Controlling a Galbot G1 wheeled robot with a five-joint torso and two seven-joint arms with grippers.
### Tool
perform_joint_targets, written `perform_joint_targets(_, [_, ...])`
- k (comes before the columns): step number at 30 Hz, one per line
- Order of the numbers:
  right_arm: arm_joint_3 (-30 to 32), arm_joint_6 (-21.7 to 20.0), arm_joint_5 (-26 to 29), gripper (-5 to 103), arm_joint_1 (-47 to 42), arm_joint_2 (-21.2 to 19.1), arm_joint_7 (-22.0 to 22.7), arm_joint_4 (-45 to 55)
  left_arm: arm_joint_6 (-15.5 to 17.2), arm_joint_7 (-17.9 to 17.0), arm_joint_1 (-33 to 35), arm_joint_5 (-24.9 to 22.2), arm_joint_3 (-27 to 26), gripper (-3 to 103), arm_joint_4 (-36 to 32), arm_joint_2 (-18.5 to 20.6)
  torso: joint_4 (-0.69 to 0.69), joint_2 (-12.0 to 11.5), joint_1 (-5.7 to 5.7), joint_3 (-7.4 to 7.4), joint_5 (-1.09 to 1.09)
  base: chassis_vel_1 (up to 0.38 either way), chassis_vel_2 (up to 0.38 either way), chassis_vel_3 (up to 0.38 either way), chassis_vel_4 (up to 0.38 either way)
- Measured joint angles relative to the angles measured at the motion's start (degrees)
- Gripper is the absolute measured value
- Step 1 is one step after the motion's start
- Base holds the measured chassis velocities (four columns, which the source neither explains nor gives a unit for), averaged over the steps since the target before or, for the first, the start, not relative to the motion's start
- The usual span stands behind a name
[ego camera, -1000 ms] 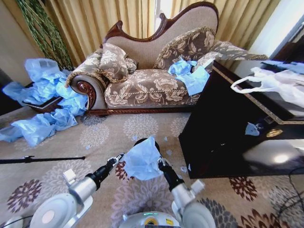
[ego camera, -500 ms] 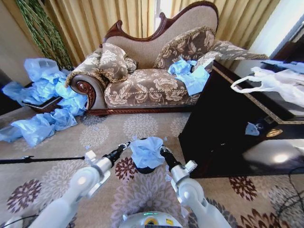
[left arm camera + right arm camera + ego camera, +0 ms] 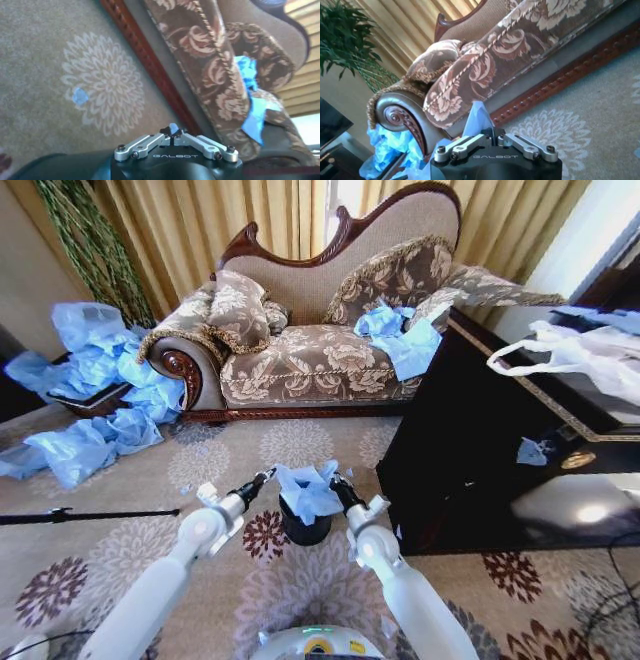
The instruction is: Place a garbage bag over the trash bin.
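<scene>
The small black trash bin (image 3: 304, 530) stands on the patterned carpet just ahead of me. The light blue garbage bag (image 3: 309, 488) is bunched over its mouth and hides the rim. My left gripper (image 3: 267, 476) is shut on the bag's left edge, and my right gripper (image 3: 334, 482) is shut on its right edge. In the left wrist view, a sliver of blue plastic (image 3: 173, 129) is pinched in the shut left gripper (image 3: 173, 136). In the right wrist view, a strip of the bag (image 3: 477, 118) rises from the shut right gripper (image 3: 493, 138).
A floral sofa (image 3: 320, 330) stands behind the bin with blue bags (image 3: 400, 335) on its seat. Heaps of blue bags (image 3: 95, 395) lie at the left. A dark cabinet (image 3: 480, 450) with a white plastic bag (image 3: 575, 355) on top is close on the right. A black rod (image 3: 85, 515) lies on the floor.
Both arms have stretched forward and down, carrying the bag away from me onto the top of the bin. The bag now looks smaller and more bunched.
</scene>
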Motion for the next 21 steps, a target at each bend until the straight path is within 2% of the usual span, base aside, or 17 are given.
perform_joint_targets(3, [-0.1, 1.0, -1.1, 0, 4.7, 2.5, -0.9, -6.9, 0.0, 0.2, -2.4, 1.6, 1.3, 0, 4.6, -1.0, 0.02, 0.0, 0.0, 0.0, 0.0, 0.0, 0.0, 0.0, 0.0])
perform_joint_targets(6, [-0.1, 1.1, -1.2, 0, 5.7, 3.0, -0.9, -8.0, 0.0, 0.4, -2.7, 2.4, 1.6, 0, 5.7, -1.2, 0.03, 0.0, 0.0, 0.0, -0.02, 0.0, 0.0, 0.0, 0.0])
perform_joint_targets(8, [-0.1, 2.2, -2.8, 0, 10.7, 5.0, -1.8, -14.8, -0.3, 0.6, -3.3, 4.9, 2.0, 0, 9.4, -3.2, 0.02, 0.0, 0.0, 0.0, -0.02, 0.0, 0.0, 0.0, 0.0])
perform_joint_targets(21, [-0.2, 3.6, -6.8, 0, 14.9, 7.2, -3.8, -26.7, -0.6, 0.0, -4.3, 7.7, 1.7, 0, 14.2, -5.4, 0.01, 0.0, -0.01, -0.01, -0.01, 0.0, 0.0, 0.0, 0.0])
